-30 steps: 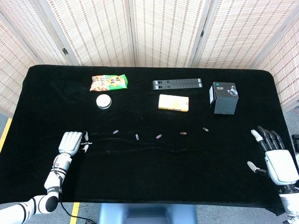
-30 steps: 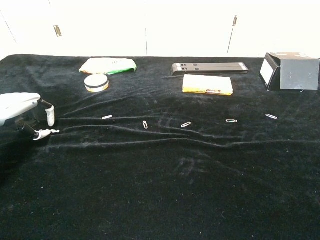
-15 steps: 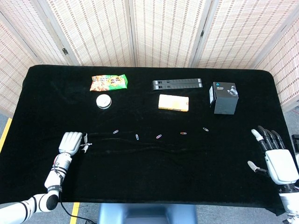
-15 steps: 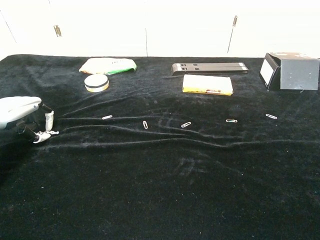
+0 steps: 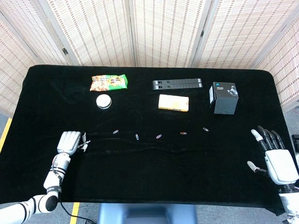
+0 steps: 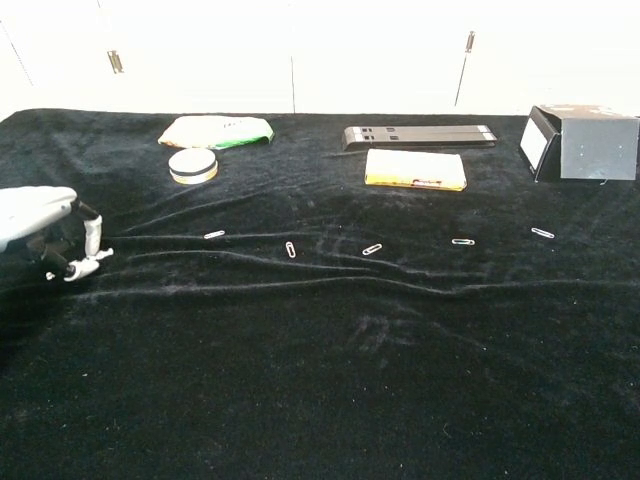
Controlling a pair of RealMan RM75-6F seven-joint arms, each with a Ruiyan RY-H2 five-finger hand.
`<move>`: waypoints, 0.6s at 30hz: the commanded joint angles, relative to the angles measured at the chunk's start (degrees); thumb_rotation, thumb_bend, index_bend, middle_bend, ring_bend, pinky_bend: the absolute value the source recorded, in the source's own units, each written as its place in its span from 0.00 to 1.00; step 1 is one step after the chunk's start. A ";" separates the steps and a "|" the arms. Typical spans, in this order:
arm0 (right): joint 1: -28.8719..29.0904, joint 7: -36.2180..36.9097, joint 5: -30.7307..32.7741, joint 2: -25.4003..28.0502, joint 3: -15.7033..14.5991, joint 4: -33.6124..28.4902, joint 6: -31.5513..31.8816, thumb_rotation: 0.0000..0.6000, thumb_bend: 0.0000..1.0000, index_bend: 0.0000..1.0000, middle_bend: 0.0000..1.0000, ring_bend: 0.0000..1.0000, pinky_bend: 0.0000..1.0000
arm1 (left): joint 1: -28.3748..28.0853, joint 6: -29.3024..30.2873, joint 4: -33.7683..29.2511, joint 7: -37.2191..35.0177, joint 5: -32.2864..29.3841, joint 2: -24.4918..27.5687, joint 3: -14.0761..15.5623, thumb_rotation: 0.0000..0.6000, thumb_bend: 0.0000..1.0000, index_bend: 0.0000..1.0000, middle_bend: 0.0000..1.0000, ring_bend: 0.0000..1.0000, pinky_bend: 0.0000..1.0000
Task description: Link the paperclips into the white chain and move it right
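Five paperclips lie in a row across the black cloth: one [image 5: 115, 131] [image 6: 214, 235] at the left, then a second [image 5: 137, 136] [image 6: 290, 249], a third [image 5: 159, 136] [image 6: 372, 249], a fourth [image 5: 183, 133] [image 6: 462, 241] and a fifth [image 5: 205, 129] [image 6: 542, 233]. My left hand [image 5: 69, 142] [image 6: 40, 225] rests on the cloth left of the row, its fingertips [image 6: 85, 262] curled together on the fabric. My right hand [image 5: 275, 156] lies at the table's right edge with fingers spread, holding nothing. A small white chain is discernible between my left hand's fingertips.
At the back stand a snack bag [image 5: 109, 82], a round tape roll [image 5: 103, 101], a long black bar [image 5: 176, 84], a yellow pack [image 5: 173, 102] and a dark box [image 5: 223, 97]. The cloth [image 6: 330, 380] is wrinkled around the paperclip row.
My left hand's fingertips have drawn together and the hand has pulled slightly back to the left. The right hand and the paperclips have stayed put.
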 commanded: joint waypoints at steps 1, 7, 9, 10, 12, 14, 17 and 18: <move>0.00 0.12 -0.08 0.03 -0.04 0.00 0.02 0.98 0.23 0.00 0.00 0.00 0.00 | 0.53 2.16 -2.41 -1.06 1.52 1.29 -0.63 1.00 0.57 0.80 1.00 1.00 1.00; 0.04 0.91 -0.53 0.30 -0.25 -0.04 -0.01 0.98 0.23 0.00 0.00 0.00 0.00 | 0.22 2.82 -7.27 -7.92 3.57 2.37 -2.99 1.00 0.57 0.80 1.00 1.00 1.00; 0.02 1.37 -0.49 0.46 -0.22 -0.03 0.02 0.98 0.23 0.00 0.00 0.00 0.00 | -0.55 1.58 -7.75 -9.54 3.62 2.33 -3.63 1.00 0.58 0.80 1.00 1.00 1.00; -0.01 1.77 -0.49 0.60 -0.22 -0.01 0.07 0.98 0.23 0.00 0.00 0.00 0.00 | -1.19 0.72 -7.77 -9.99 3.53 2.13 -3.94 1.00 0.58 0.80 1.00 1.00 1.00; -0.04 2.35 -0.52 0.78 -0.21 0.10 0.15 0.98 0.23 0.00 0.00 0.00 0.00 | -2.26 -0.33 -7.49 -9.99 3.37 1.48 -4.31 1.00 0.58 0.80 1.00 1.00 1.00; 0.01 3.05 -0.52 0.98 -0.26 0.23 -0.01 0.98 0.23 0.00 0.00 0.00 0.00 | -3.60 -1.33 -6.87 -9.76 3.15 0.28 -4.78 1.00 0.58 0.80 1.00 1.00 1.00; 0.19 4.11 -0.30 1.30 -0.36 0.42 -0.66 0.98 0.23 0.00 0.00 0.00 0.00 | -5.87 -3.21 -5.41 -9.29 2.64 -1.42 -5.56 1.00 0.58 0.80 1.00 1.00 1.00; 0.25 4.40 -0.16 1.38 -0.37 0.51 -0.88 0.99 0.23 0.00 0.00 0.00 0.00 | -6.61 -3.71 -4.65 -9.12 2.51 -2.00 -5.85 1.00 0.58 0.80 1.00 1.00 1.00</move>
